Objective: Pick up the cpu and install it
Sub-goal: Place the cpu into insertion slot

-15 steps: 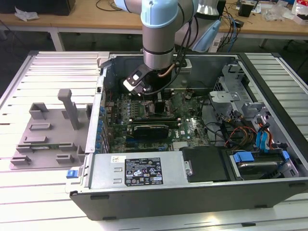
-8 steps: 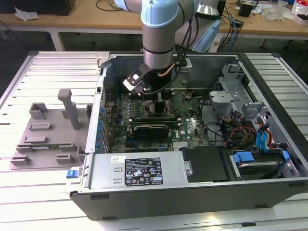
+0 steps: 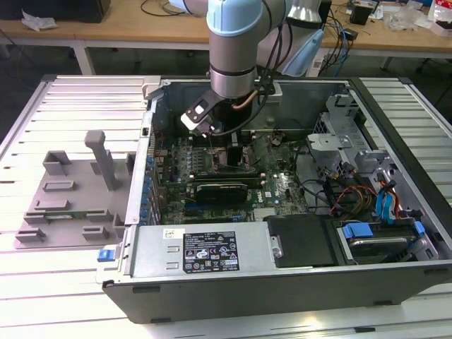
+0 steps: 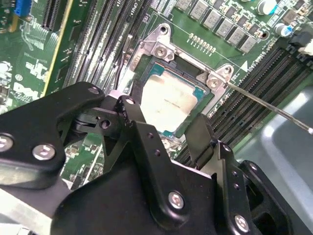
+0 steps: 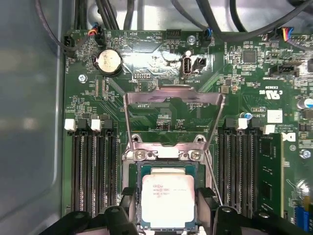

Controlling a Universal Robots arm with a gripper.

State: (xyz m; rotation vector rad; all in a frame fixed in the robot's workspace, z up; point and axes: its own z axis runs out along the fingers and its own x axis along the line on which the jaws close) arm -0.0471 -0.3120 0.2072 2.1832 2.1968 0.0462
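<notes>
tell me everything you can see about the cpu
The cpu is a small, flat, square chip with a pale silver metal top carrying faint print and a thin green rim. In both wrist views it lies flat, top up, within the open socket on the motherboard. The socket's metal load plate is raised behind it. The gripper sits right at the chip; whether it touches it can't be told.
</notes>
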